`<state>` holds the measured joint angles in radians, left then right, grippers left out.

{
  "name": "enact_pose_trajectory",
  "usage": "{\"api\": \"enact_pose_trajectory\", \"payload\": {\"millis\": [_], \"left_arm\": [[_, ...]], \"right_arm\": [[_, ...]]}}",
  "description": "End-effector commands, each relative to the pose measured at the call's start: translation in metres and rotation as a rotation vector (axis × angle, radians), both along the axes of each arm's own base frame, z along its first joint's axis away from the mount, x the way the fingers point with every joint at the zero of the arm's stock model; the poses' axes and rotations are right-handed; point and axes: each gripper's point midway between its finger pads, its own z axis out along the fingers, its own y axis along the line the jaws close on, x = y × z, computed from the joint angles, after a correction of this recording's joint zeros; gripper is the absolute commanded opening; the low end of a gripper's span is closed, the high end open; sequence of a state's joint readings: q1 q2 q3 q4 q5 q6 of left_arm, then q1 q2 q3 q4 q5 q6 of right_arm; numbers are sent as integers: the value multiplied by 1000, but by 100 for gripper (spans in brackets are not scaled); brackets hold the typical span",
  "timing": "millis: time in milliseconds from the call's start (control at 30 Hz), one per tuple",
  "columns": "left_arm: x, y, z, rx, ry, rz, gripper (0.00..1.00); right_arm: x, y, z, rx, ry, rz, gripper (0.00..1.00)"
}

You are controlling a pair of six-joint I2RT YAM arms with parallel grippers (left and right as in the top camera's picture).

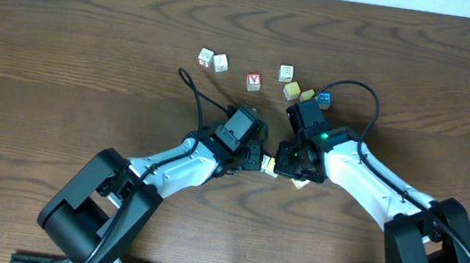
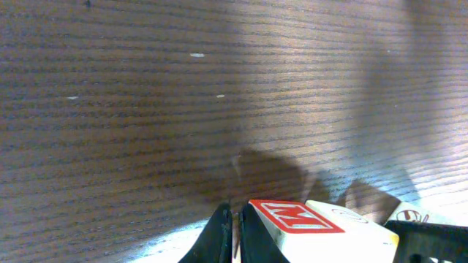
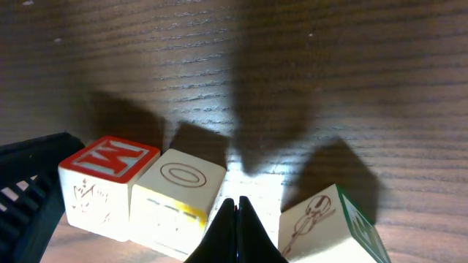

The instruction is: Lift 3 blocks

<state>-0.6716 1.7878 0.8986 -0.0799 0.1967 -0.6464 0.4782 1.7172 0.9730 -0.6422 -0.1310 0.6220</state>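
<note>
**Two of a row of three cubes lie between two closed end effectors**

Near the middle of the brown wood-grain surface (image 1: 68, 30), well apart from the scatter of spare cubes (image 1: 286, 73) towards its far edge, three small wooden alphabet cubes are set in a short row. From one end these are a pale cube with a red letter face on top (image 3: 110, 183), a cream cube with a ring on top and an orange-yellow mark on its side (image 3: 179, 193), and a white cube with a green face (image 3: 325, 226). These three are judged to be the blocks to be lifted.

The long axis of the row runs from one arm to the other. The left end effector (image 2: 234, 219) is seen with its fingers pressed together and nothing between them. It is placed hard beside the outer face of the red-topped cube, so that end of the row is judged to be covered. The right end effector (image 3: 236, 208) is also closed on nothing. Its tips are aimed at the gap between the cream cube and the white cube, not at the outer face of the white cube.

The first two cubes are close side by side. The white cube is turned out of line and stands apart. A squeeze along the row is therefore judged to need the right end effector beyond that cube. Contact there, and whether the cubes rest on the surface, cannot be told.
</note>
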Motion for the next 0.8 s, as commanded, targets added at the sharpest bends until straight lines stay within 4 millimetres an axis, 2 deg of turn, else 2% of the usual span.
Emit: {"api": "enact_pose_trajectory", "payload": {"millis": [0, 300, 767], "left_arm": [[0, -2, -1, 7, -7, -22, 7], [3, -4, 1, -3, -19, -21, 7], [3, -4, 1, -12, -8, 2, 7]], "right_arm": [[-6, 0, -13, -14, 38, -12, 1], [9, 8, -14, 15, -17, -11, 1], [20, 13, -11, 35, -66, 10, 1]]}}
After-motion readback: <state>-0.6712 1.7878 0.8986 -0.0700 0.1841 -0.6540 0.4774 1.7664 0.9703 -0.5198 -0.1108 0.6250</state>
